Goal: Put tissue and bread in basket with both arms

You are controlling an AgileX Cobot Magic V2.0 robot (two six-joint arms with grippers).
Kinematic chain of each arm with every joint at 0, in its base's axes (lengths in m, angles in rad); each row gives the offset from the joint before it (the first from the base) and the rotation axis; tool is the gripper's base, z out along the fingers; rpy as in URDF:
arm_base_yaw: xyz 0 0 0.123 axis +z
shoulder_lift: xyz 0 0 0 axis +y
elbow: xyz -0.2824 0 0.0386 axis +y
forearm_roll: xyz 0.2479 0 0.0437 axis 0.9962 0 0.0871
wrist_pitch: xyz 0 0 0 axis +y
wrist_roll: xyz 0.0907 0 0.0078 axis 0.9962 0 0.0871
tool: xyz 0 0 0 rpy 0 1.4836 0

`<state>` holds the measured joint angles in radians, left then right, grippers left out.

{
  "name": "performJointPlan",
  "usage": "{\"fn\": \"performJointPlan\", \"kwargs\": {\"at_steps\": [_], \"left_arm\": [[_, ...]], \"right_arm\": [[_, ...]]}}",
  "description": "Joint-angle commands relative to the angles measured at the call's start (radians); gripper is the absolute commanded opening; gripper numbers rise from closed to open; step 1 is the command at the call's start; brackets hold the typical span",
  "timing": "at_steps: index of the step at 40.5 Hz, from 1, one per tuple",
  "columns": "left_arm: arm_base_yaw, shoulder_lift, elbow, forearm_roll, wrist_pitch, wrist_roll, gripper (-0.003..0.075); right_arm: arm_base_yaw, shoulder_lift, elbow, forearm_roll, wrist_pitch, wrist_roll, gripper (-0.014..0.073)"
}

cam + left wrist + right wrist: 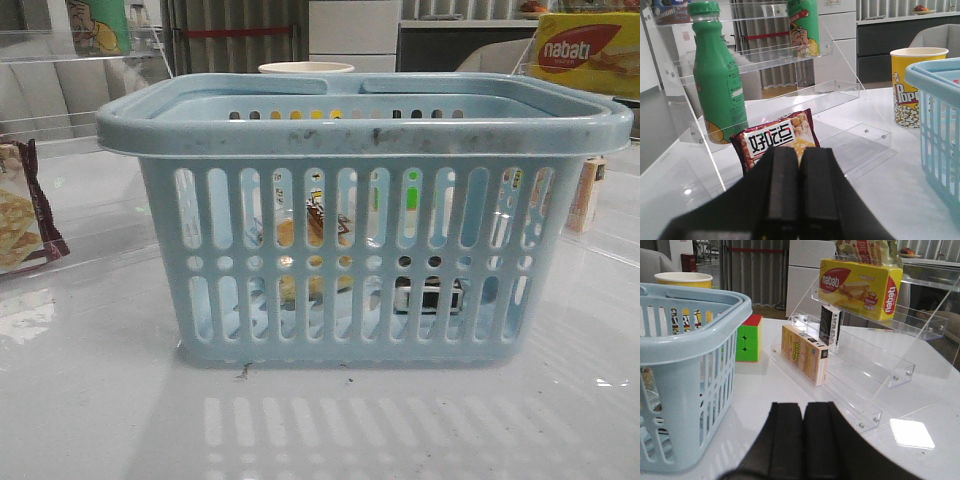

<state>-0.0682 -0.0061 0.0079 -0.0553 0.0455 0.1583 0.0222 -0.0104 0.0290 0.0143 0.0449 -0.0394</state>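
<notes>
1. The bread [287, 236] shows only as golden patches through the slots of the basket [365, 125]; its outline is hidden.
2. The tissue [428, 296] is glimpsed in slivers behind the slats; its markings are unreadable.
3. The cracker packet [22, 208] is cut off by the left edge.
4. The nabati box [587, 52] is cropped at the right edge.

Matte black left gripper [799, 192] and right gripper [803, 437], blocky rectangular jaws, seemingly unmarked, on dark flared bodies
</notes>
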Motion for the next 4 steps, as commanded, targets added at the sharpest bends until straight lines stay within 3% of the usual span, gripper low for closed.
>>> {"fn": "performJointPlan", "kwargs": {"at_steps": [1, 4], "left_arm": [[0.001, -0.016, -0.001, -0.008, -0.085, -0.005, 0.0090], [0.001, -0.016, -0.001, -0.008, -0.085, -0.005, 0.0090]], "right_arm": [[-0.006, -0.018, 0.001, 0.003, -0.095, -0.002, 0.0069], [-0.006, -0.018, 0.001, 0.003, -0.095, -0.002, 0.0069]]}}
